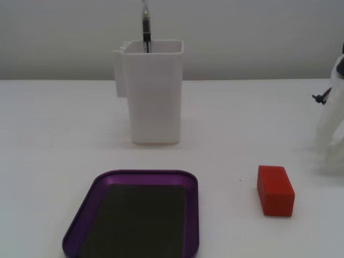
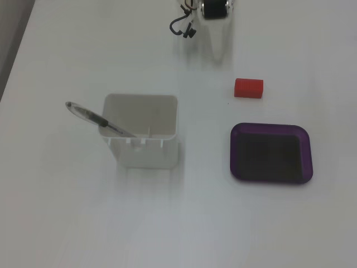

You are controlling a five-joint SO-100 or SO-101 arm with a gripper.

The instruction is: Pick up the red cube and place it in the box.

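The red cube [image 1: 276,190] lies on the white table to the right of the box, apart from it; in a fixed view from above it [image 2: 248,87] lies just beyond the box's far left corner. The box [image 1: 80,228] is a shallow purple tray with a dark floor, and it is empty in both fixed views [image 2: 271,129]. My white gripper [image 1: 332,160] hangs low over the table at the right edge, beyond and to the right of the cube. From above the gripper [image 2: 218,54] sits a little up and left of the cube. It blends with the table, so its jaws are unclear.
A tall white square container [image 1: 155,102] stands behind the tray with a pen [image 1: 145,27] sticking out of it. From above the container [image 2: 144,151] is left of the tray, and the pen [image 2: 92,117] leans out to the left.
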